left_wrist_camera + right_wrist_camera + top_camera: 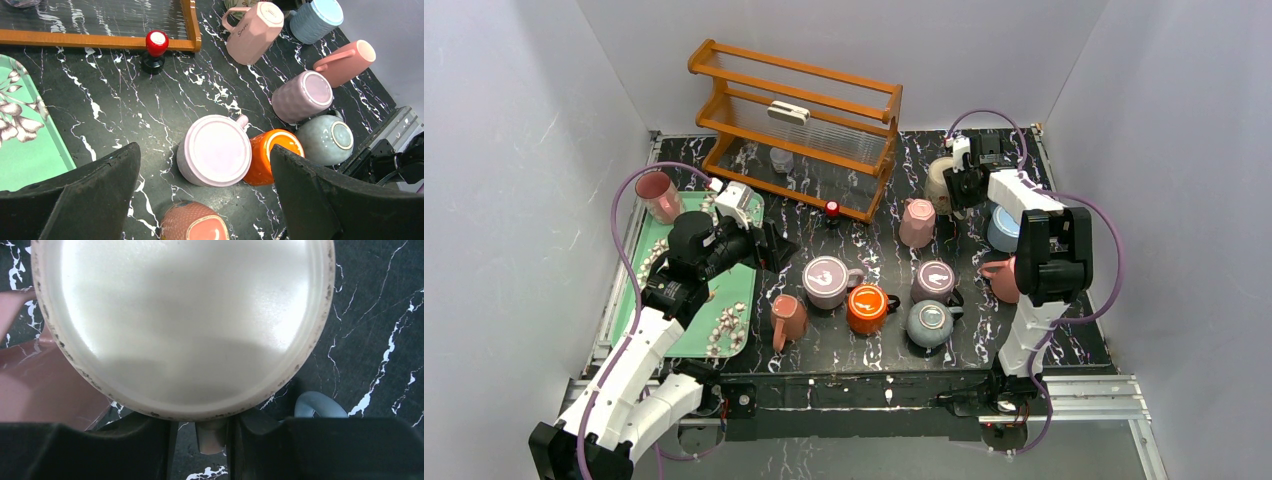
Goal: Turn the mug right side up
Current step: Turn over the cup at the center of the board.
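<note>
Black fingers of the right gripper [200, 429] are standing narrowly apart on either side of the handle [211, 439] of the cream mug [180, 325], and I cannot tell whether they are pinching it. That mug is sitting at the far back of the marbled table [984, 345], just beside a pale pink mug [916, 222], a blue mug [1002, 228] near. The left gripper [204, 149] is hanging spread wide above a base-up lilac mug [215, 156] mid-table.

Mugs [866, 308] clustered centre, rack [706, 57] behind, gap between
</note>
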Controlling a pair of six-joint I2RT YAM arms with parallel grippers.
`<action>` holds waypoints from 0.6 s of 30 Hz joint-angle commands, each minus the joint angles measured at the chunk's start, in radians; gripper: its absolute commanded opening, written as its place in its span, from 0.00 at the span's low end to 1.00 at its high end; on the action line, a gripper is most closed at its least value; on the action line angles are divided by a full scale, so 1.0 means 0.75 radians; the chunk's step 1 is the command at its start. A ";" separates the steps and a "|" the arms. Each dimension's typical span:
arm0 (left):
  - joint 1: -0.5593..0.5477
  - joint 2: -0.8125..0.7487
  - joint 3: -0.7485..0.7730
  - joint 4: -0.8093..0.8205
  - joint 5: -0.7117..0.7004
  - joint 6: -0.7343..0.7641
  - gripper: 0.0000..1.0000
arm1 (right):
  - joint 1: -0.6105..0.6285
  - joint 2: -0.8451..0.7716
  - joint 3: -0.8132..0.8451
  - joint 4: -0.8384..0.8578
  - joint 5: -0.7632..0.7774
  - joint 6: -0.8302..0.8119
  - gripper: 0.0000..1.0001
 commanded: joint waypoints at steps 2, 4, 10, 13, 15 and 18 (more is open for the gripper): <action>-0.007 -0.024 -0.013 -0.015 -0.011 0.017 0.98 | -0.006 0.005 0.056 0.038 -0.015 -0.013 0.41; -0.006 -0.025 -0.014 -0.016 -0.010 0.017 0.98 | -0.006 0.010 0.056 0.044 -0.014 -0.013 0.40; -0.007 -0.026 -0.012 -0.015 -0.011 0.017 0.98 | -0.007 0.023 0.051 0.069 -0.029 -0.017 0.35; -0.007 -0.027 -0.013 -0.017 -0.012 0.017 0.98 | -0.006 0.026 0.049 0.078 -0.033 -0.018 0.31; -0.007 -0.026 -0.013 -0.017 -0.012 0.017 0.98 | -0.007 0.024 0.047 0.086 -0.038 -0.021 0.24; -0.006 -0.026 -0.013 -0.018 -0.015 0.019 0.98 | -0.006 0.008 0.036 0.110 -0.038 -0.024 0.10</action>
